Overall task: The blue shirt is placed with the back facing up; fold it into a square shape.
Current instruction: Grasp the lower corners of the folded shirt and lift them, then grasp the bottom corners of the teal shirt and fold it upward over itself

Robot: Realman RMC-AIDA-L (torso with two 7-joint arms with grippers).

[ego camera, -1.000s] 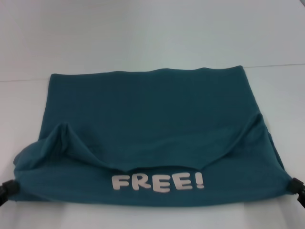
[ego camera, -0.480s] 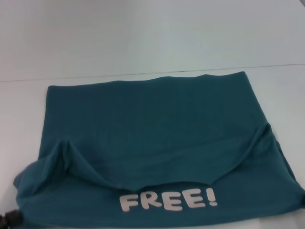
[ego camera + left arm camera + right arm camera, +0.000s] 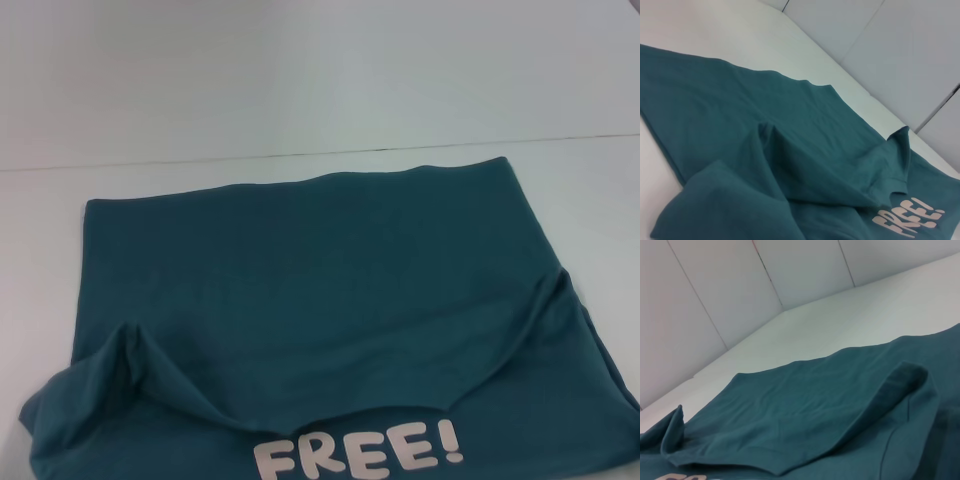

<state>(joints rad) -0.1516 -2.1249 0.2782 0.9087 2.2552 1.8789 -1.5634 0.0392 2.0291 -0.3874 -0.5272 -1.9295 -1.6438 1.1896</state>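
Note:
The blue shirt (image 3: 320,280) lies spread on the white table (image 3: 300,110), its far edge nearly straight. Both side flaps are folded in over the body: one rises as a loose hump on the left (image 3: 130,365), the other lies on the right (image 3: 545,320). White "FREE!" lettering (image 3: 358,452) shows on the near part, at the bottom of the head view. The left wrist view looks low across the shirt (image 3: 765,150) and its lettering (image 3: 912,217). The right wrist view shows the shirt (image 3: 830,415) with a rolled fold. Neither gripper shows in any view.
Bare white table (image 3: 320,80) stretches beyond the shirt's far edge and along its left side (image 3: 35,280). Pale wall panels (image 3: 900,45) (image 3: 740,290) stand behind the table in both wrist views.
The shirt has slid toward the near edge, and the lettering sits lower in the head view. The black grippers seen at both lower corners a second ago have dropped out of view.

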